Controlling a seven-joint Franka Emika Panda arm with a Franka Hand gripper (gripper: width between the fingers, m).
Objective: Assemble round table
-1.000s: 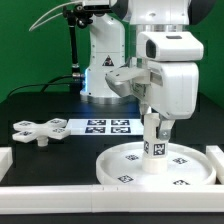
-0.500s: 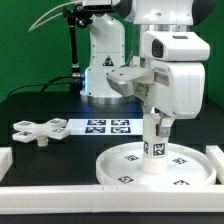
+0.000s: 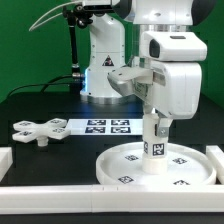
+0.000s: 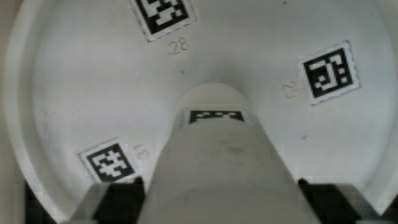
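The exterior view alone takes in the lower part of the arm: it reaches down from above, wrist vertical, jaws pointing straight down at the desk [image 3: 40, 105]. The jaws are closed on the upper end of the post [image 3: 156, 140], which stands upright below them with its foot at the middle of the round disc [image 3: 105, 170]. That view also shows the cross piece [image 3: 38, 130] standing on its short stem on the desk well off to the side of the jaws, toward the exterior view's left, just beside the marker board [image 3: 105, 126], and a white border rail [image 3: 60, 200] along the front.

The wrist view shows none of those. It looks down the length of the post [image 4: 222, 170] onto the disc [image 4: 107, 90], with three tags on the disc and one on the post. Dark fingers [image 4: 118, 208] press the post from both sides, cut off by the picture's edge.

Whether the post's foot is seated in the disc or only touching it cannot be made out.
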